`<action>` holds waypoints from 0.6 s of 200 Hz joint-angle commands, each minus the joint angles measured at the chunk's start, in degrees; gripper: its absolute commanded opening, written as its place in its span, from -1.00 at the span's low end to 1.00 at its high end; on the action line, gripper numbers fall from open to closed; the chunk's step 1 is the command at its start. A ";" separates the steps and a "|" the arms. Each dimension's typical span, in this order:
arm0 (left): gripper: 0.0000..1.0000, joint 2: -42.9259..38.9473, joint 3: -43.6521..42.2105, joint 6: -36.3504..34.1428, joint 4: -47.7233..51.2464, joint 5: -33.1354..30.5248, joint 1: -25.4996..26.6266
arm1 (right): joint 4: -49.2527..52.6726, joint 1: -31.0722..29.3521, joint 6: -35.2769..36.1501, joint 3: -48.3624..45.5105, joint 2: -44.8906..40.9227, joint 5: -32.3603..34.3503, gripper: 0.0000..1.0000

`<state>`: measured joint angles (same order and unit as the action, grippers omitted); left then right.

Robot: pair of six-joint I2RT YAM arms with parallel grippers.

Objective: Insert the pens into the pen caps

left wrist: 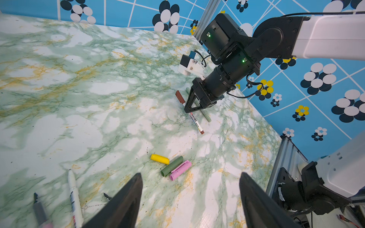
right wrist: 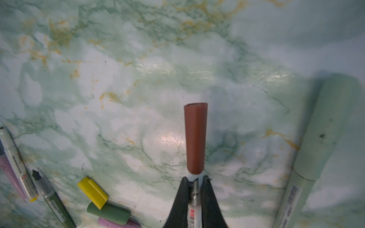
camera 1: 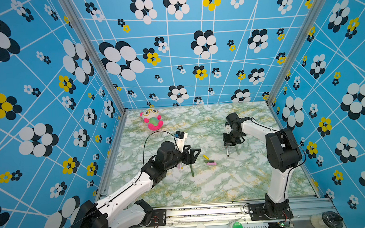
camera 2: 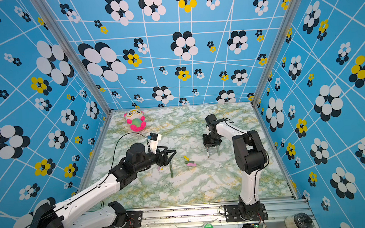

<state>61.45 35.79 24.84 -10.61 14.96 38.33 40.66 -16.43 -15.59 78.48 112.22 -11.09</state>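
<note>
Marble tabletop [camera 1: 214, 186] between blue flowered walls [camera 1: 195, 53] holds loose pen caps [camera 1: 209, 160].

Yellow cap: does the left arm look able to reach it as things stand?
Probably yes. The left gripper is open and empty, and the yellow cap lies on bare table just ahead; the green cap and pink cap lie close beside it.

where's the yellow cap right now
In both top views the yellow cap lies mid-table, just right of the left gripper, beside the dark green cap and pink cap.
</note>
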 commanded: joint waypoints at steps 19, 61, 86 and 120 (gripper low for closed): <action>0.56 0.51 2.26 0.36 0.68 0.82 -0.18 | -1.40 0.69 0.35 -0.51 1.31 -0.47 -0.83; 0.56 0.38 2.33 0.43 0.97 0.76 -0.21 | -1.80 0.87 0.46 -0.60 2.19 0.54 -0.80; 0.56 0.37 2.32 0.65 1.10 0.77 -0.19 | -1.73 0.96 0.48 -0.33 2.54 1.09 -0.78; 0.56 0.29 2.44 0.62 1.22 0.77 -0.23 | -1.90 1.02 0.56 -0.34 2.65 2.17 -0.72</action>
<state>61.45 36.60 25.02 -10.24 14.98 38.33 38.83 -15.84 -15.59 78.39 113.89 -10.59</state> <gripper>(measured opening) 0.780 0.134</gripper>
